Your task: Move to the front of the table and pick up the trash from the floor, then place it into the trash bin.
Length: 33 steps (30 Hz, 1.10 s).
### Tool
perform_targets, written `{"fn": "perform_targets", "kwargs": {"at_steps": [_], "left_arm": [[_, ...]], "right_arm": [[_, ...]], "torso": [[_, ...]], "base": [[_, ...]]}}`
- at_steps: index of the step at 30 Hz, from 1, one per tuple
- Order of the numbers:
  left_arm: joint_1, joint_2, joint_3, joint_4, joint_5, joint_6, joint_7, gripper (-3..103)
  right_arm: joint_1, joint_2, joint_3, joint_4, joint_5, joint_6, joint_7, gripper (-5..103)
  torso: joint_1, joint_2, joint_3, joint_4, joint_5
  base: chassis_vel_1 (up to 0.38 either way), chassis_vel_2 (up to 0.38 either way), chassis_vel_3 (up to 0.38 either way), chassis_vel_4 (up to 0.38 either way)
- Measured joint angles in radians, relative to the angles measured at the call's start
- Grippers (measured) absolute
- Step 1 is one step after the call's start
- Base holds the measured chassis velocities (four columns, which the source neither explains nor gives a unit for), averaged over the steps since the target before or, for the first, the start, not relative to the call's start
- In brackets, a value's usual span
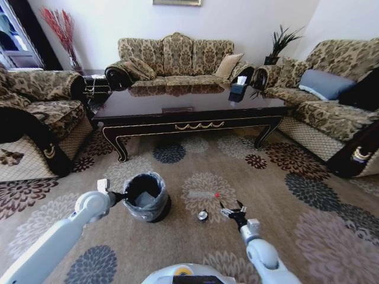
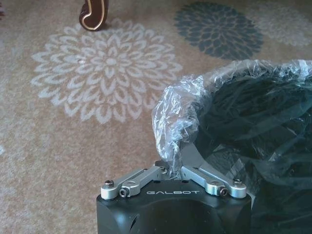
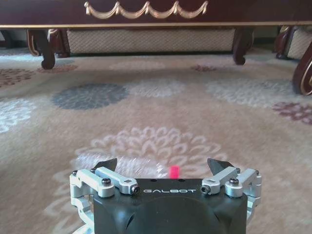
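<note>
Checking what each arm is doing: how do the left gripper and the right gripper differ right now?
The left gripper is shut on the grey bag lining the trash bin; the right gripper is open and holds nothing. The left is at the bin's rim; the right is low over the carpet, beside the clear wrapper with a red spot. Both are black Galbot grippers with silver linkages.

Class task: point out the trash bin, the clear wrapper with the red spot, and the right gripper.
trash bin (image 1: 146, 198): head view, grey liner over its rim.
clear wrapper (image 1: 204, 194): head view, its middle.
right gripper (image 1: 233, 208): head view, between its open fingertips.
</note>
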Motion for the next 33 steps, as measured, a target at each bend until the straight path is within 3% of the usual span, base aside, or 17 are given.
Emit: {"fn": "perform_targets", "kwargs": {"at_steps": [9,18,23,28,33], "left_arm": [[0.001,-0.011,0.012,-0.018,0.011,0.0,0.007,0],[0.013,0.011,-0.013,-0.068,-0.007,0.0,0.004,0],[0.025,0.02,-0.028,-0.078,-0.012,0.0,0.003,0],[0.057,0.021,-0.048,-0.085,-0.009,0.0,0.004,0],[0.073,0.013,-0.057,-0.089,0.0,0.0,0.003,0]], "right_arm": [[0.029,0.058,-0.047,-0.118,-0.043,0.011,0.0,100],[0.092,0.088,-0.06,-0.247,-0.013,0.015,0.001,100],[0.101,0.112,-0.066,-0.256,0.042,-0.004,0.005,100],[0.106,0.149,-0.065,-0.224,0.195,-0.055,0.02,100],[0.116,0.166,-0.065,-0.216,0.266,-0.088,0.038,100]], "torso": [[0.0,0.0,0.0,-0.0001,0.0],[0.0,0.0,0.0,0.0,0.0002],[0.0,0.0,0.0,-0.0001,0.0002],[0.0,0.0,0.0,0.0,0.0001],[0.0,0.0,0.0,-0.0001,0.0]], "base": [[0.0,0.0,0.0,0.0],[0.0,0.0,0.0,0.0],[0.0,0.0,0.0,0.0],[0.0,0.0,0.0,0.0],[0.0,0.0,0.0,0.0]]}}
